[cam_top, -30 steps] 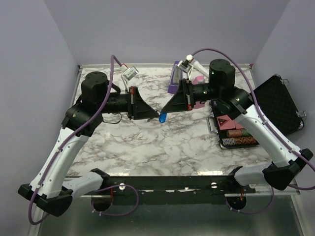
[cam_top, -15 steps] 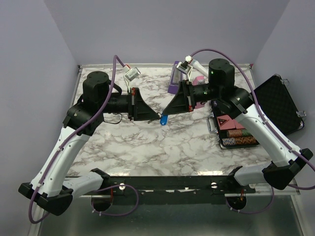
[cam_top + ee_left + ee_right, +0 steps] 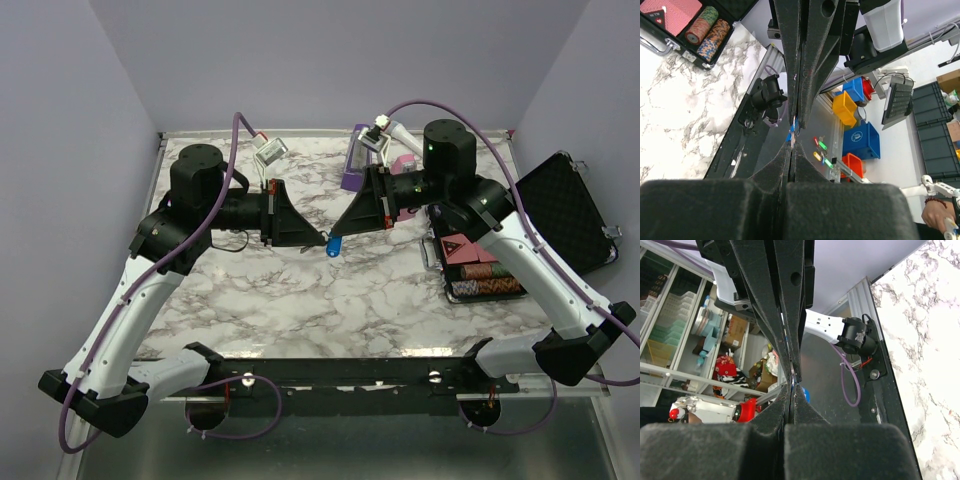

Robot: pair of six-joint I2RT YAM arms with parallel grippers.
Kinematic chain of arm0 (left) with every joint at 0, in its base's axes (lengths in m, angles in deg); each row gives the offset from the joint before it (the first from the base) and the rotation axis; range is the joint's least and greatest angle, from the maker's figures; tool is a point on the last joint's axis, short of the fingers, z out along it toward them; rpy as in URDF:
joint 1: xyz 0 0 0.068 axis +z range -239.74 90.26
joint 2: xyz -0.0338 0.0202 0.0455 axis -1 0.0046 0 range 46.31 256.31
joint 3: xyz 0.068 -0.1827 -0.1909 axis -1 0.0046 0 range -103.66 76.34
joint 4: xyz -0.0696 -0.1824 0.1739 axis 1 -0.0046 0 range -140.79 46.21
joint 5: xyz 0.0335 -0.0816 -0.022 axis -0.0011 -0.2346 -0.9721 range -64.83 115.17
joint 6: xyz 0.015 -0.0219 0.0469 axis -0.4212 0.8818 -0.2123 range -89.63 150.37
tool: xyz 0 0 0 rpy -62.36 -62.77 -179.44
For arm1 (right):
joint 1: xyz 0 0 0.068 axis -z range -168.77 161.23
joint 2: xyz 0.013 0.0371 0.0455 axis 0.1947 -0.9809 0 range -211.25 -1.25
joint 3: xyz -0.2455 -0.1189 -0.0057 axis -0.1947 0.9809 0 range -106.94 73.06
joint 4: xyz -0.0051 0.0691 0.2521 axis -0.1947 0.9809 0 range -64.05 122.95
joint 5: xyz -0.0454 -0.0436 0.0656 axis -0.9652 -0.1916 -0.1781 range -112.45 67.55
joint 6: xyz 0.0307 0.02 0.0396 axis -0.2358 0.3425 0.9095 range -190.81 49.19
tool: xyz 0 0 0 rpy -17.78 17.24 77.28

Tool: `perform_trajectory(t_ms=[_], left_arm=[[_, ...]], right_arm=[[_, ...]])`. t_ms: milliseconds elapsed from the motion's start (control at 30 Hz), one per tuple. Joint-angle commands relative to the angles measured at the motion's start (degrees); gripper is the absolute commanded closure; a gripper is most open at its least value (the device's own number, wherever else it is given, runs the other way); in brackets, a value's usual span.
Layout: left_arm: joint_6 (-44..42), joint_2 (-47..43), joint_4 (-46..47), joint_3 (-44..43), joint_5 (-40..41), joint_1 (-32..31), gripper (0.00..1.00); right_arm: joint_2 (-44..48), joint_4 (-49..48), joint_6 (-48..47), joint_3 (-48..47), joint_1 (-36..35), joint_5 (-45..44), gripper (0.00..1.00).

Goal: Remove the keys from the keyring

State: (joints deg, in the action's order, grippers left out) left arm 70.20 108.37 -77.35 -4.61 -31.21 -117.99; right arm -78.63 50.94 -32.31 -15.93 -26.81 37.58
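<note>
My two grippers meet tip to tip above the middle of the marble table (image 3: 300, 300). The keys (image 3: 333, 243), a tiny bright-blue oval head with a pale metal bit, hang between the tips. My left gripper (image 3: 319, 239) is shut; in the left wrist view (image 3: 791, 149) the blue head and pale bit (image 3: 790, 135) sit right at its tips. My right gripper (image 3: 339, 232) is shut on a thin wire ring; in the right wrist view (image 3: 791, 389) the blue head (image 3: 805, 393) shows just beside its tips. The ring itself is mostly hidden by the fingers.
A purple metronome (image 3: 353, 165) and a pink one (image 3: 404, 163) stand at the back. An open black case (image 3: 570, 210) with poker chips (image 3: 485, 280) and cards lies at the right.
Both grippers stay shut tip to tip; the pair and the blue key have drifted very slightly toward the front.
</note>
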Motion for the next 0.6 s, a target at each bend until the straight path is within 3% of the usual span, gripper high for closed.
perform_trajectory(t_ms=[0,567], left_arm=[[-0.64,1.04,-1.15,0.09,0.66,0.04,1.0],[-0.37,1.92,-0.72,-0.18,0.31,0.04,1.0]], right_arm=[[-0.05,-1.52,1.31,-1.89,-1.16,5.45,0.99],[-1.1,-1.88,1.32,-2.06,-2.83,5.54,0.99]])
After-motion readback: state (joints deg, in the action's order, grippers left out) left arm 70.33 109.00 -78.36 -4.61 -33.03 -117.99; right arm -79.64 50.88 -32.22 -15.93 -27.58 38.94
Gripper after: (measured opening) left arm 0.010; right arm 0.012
